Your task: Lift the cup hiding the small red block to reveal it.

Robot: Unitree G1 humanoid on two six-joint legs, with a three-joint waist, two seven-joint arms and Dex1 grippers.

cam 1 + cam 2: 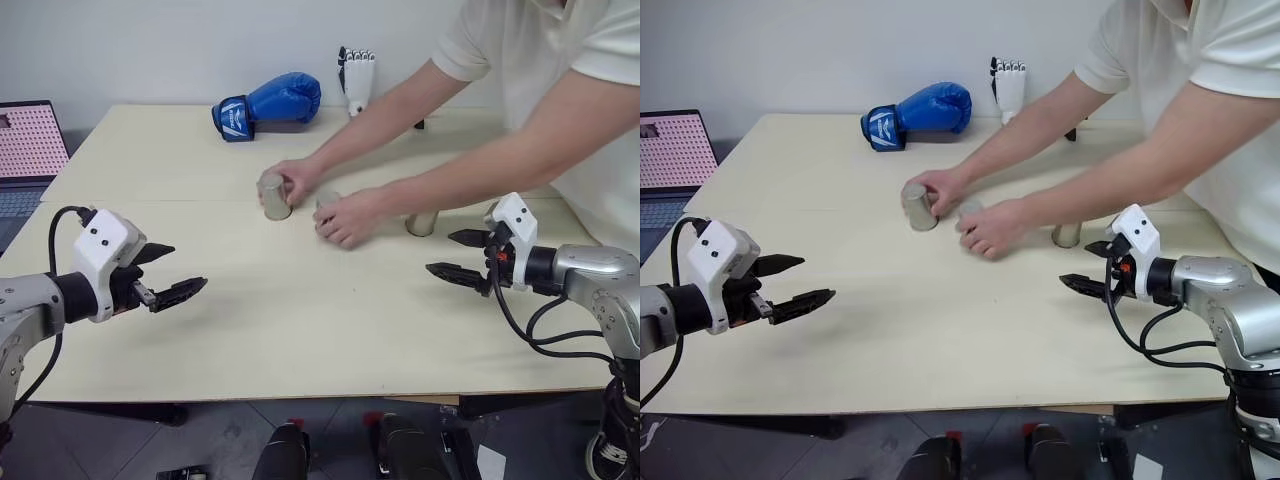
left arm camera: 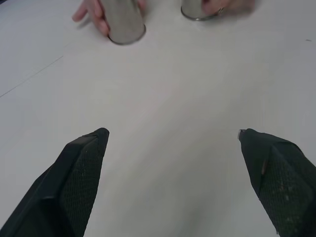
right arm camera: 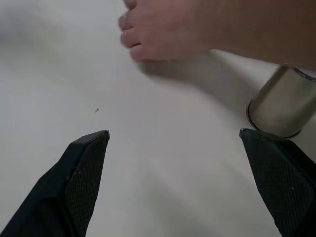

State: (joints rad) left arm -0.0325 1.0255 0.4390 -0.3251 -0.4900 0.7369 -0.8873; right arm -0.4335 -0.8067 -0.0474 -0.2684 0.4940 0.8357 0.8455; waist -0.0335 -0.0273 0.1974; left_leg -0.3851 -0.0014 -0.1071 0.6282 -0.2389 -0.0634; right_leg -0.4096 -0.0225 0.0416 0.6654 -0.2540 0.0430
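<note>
We hold the left tool [image 1: 175, 272] and right tool [image 1: 458, 255] low over the near bench [image 1: 300, 330], both spread wide and empty, aimed inward. Bare bench lies between them. Mid-bench, a person's hands [image 1: 350, 217] cover two cups [image 1: 274, 196]; a third cup [image 1: 421, 222] stands just beyond our right tool.

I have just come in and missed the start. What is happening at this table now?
A person's hands are on two of three upturned metal cups: one and one in the middle of the table. The third cup stands alone. The left gripper and the right gripper hover open over the table's near part, holding nothing. No red block is visible.
</note>
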